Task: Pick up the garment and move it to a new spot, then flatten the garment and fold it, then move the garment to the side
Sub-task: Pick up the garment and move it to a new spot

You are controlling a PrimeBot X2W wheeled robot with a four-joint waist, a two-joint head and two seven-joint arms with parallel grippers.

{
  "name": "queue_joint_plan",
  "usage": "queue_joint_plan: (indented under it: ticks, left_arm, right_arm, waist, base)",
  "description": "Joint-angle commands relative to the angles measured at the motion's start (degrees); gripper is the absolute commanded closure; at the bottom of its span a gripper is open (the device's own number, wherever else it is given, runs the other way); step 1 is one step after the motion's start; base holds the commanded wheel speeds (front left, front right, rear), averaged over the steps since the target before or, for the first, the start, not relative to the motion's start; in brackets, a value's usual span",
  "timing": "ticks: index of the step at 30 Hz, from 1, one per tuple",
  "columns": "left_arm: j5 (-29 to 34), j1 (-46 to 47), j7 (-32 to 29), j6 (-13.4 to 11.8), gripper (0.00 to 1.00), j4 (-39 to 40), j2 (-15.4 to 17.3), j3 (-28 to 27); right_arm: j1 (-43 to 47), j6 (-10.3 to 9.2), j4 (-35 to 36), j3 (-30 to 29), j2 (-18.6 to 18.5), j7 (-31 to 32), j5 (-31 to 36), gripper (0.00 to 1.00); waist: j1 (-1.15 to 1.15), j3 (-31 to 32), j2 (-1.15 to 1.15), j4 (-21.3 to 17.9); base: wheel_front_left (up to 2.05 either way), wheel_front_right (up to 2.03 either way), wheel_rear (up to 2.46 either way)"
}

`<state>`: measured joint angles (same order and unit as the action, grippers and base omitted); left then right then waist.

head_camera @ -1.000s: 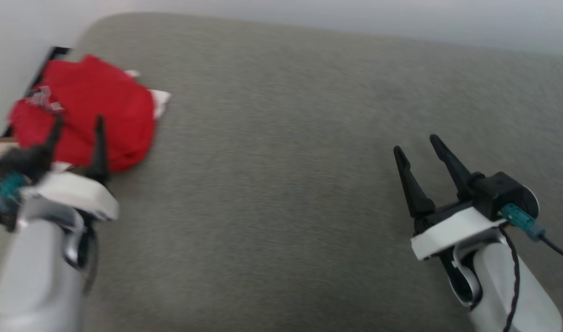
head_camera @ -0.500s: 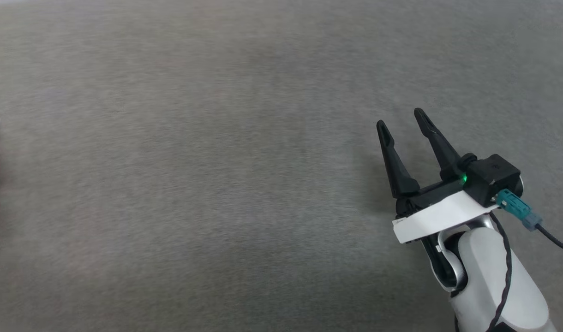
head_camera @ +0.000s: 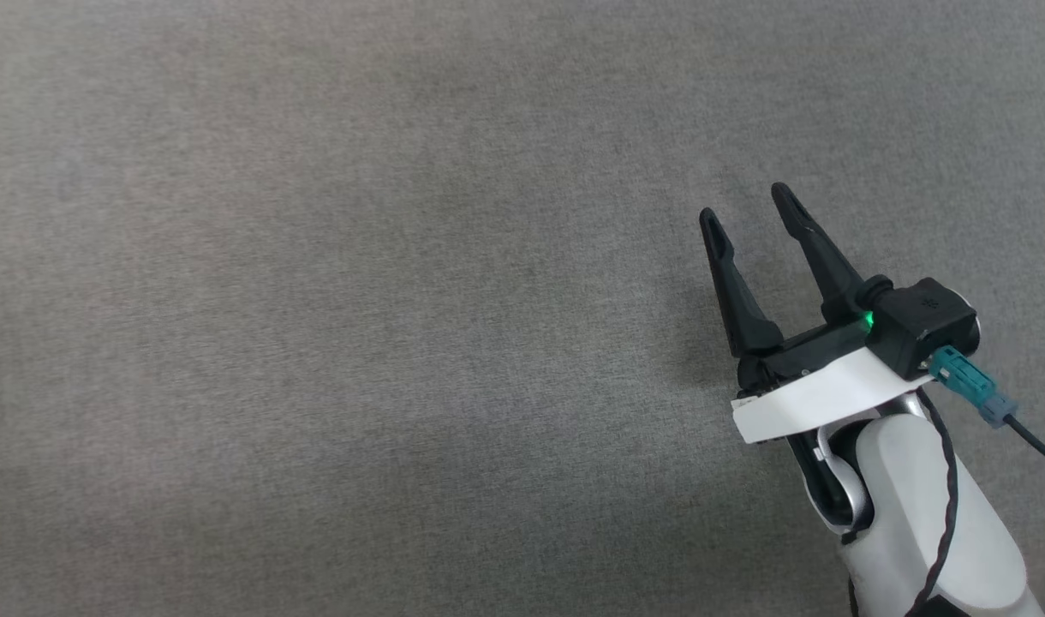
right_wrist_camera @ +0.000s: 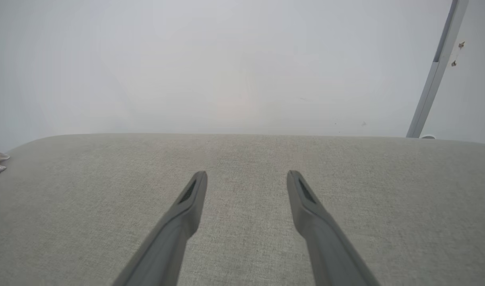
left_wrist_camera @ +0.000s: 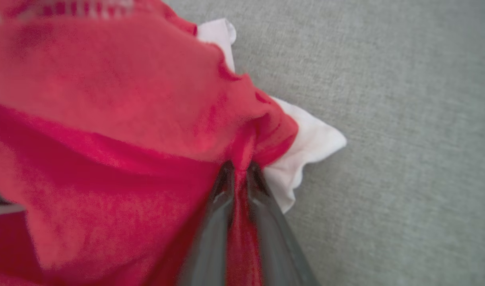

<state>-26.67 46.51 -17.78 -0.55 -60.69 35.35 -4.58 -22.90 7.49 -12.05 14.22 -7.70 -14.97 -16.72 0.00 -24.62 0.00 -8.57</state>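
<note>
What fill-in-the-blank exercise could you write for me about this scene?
The left tool pinches a red jersey shirt whose sleeve is ____.
The right tool hovers over the grey fabric surface, its jaws ____.
In the right wrist view, the shirt shows at the far ____ edge.
Missing words: white; open; left.

bare indoor rm, grey fabric surface [head_camera: 317, 257], white wall [right_wrist_camera: 226, 59]

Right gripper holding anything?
No, the right gripper has its fingers spread wide with nothing between them over the grey upholstered surface.
</note>
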Motion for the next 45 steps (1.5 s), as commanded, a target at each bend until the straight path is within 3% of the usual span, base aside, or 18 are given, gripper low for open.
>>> queue_joint_plan:
  ticks: [1,8,13,18,26,31,39,45]
  left_arm:
    - [0.83,-3.09,0.39,-0.22,1.00,-1.96,-1.86,0.86]
    - [2.35,1.55,5.29,2.72,1.00,3.23,-4.08,4.07]
    - [1.46,3.80,5.82,6.09,1.00,8.22,-8.13,6.79]
    - [-0.52,4.70,3.61,7.85,1.00,15.97,-12.83,11.79]
    - [-12.01,2.22,-6.20,8.08,1.00,34.27,-19.21,25.24]
    - [-17.98,4.04,-11.88,8.09,1.00,40.25,-22.35,30.64]
    - [-21.58,6.97,-14.88,8.10,1.00,38.26,-25.78,36.30]
    - [-21.57,5.87,-14.46,8.10,1.00,29.77,-22.91,38.99]
  right_arm:
    - [0.17,0.00,0.22,-0.15,-0.19,-0.29,0.33,0.00]
    - [2.39,0.00,-0.30,-0.51,0.31,-0.28,0.55,0.00]
    - [3.69,0.00,-0.13,-1.22,1.62,-0.29,-0.11,0.00]
    - [4.62,0.00,0.18,-1.81,2.87,-0.28,-0.59,0.00]
    - [4.07,0.00,1.72,-3.10,4.46,-0.28,-2.21,0.00]
    - [2.93,0.00,2.67,-4.25,4.70,-0.28,-4.06,0.00]
    - [2.03,0.00,2.51,-4.52,4.77,-0.29,-9.59,0.00]
    - [2.12,0.00,1.89,-4.34,4.79,-0.28,-12.38,0.00]
  waist:
    - [0.00,0.98,0.00,0.74]
    - [0.00,5.87,0.00,3.57]
    - [0.00,8.61,0.00,4.51]
    - [0.00,9.61,0.00,3.35]
    - [0.00,7.49,0.00,-2.72]
    - [0.00,4.03,0.00,-8.22]
    - [0.00,0.88,0.00,-15.74]
    - [0.00,0.62,0.00,-20.13]
  base:
    - [0.00,0.00,0.00]
    - [0.00,0.00,0.00]
    - [0.00,0.00,0.00]
    - [0.00,0.00,0.00]
    - [0.00,0.00,0.00]
    - [0.00,0.00,0.00]
    - [0.00,0.00,0.00]
    - [0.00,0.00,0.00]
